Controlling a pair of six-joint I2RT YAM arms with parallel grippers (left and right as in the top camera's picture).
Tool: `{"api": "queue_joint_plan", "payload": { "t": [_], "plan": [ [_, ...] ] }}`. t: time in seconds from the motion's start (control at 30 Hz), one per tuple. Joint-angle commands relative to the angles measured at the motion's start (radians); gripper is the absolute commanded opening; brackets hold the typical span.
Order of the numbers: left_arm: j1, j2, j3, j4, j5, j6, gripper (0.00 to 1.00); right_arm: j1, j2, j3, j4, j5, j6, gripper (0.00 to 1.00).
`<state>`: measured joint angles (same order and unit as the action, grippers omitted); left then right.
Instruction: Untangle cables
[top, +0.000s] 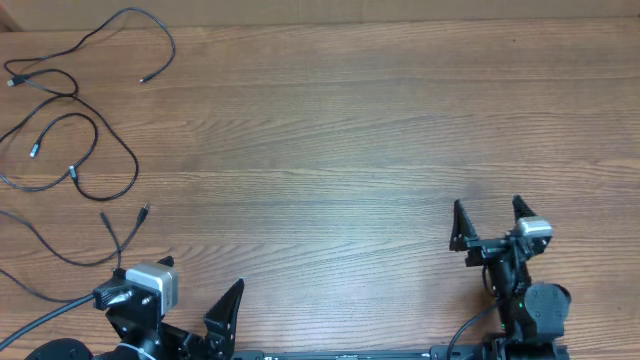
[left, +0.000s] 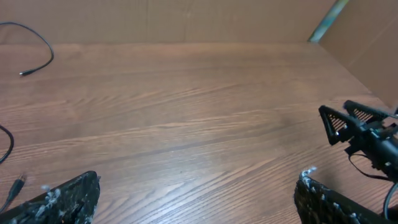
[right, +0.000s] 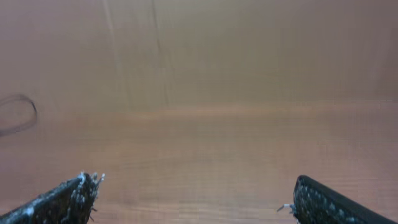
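Black cables (top: 72, 172) lay looped in the frame's upper left, well apart from both grippers. Left gripper (left: 199, 186) gaped wide and empty, and right gripper (top: 488, 215) did likewise. Best bet: take one free end and draw it clear slowly.

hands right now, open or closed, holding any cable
Left hand: open, holding nothing.
Right hand: open, holding nothing.
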<state>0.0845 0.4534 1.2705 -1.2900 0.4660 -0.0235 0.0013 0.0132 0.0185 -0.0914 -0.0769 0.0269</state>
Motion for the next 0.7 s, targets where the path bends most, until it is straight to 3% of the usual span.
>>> {"api": "queue_joint_plan", "payload": {
  "t": [0.0, 0.37, 0.5, 0.67],
  "plan": [
    [-0.005, -0.004, 0.008, 0.003, -0.003, -0.009, 0.99, -0.003, -0.010, -0.011, 0.007, 0.032, -0.004, 1.00],
    [-0.005, -0.004, 0.008, 0.003, -0.003, -0.009, 1.00, -0.003, -0.010, -0.010, 0.003, 0.057, -0.010, 1.00],
    [-0.005, -0.004, 0.008, 0.003, -0.003, -0.009, 1.00, -0.003, -0.010, -0.010, 0.003, 0.057, -0.113, 1.00],
    [-0.005, -0.004, 0.008, 0.003, -0.003, -0.009, 0.99, -0.003, -0.010, -0.010, 0.003, 0.057, -0.106, 1.00]
  ]
}}
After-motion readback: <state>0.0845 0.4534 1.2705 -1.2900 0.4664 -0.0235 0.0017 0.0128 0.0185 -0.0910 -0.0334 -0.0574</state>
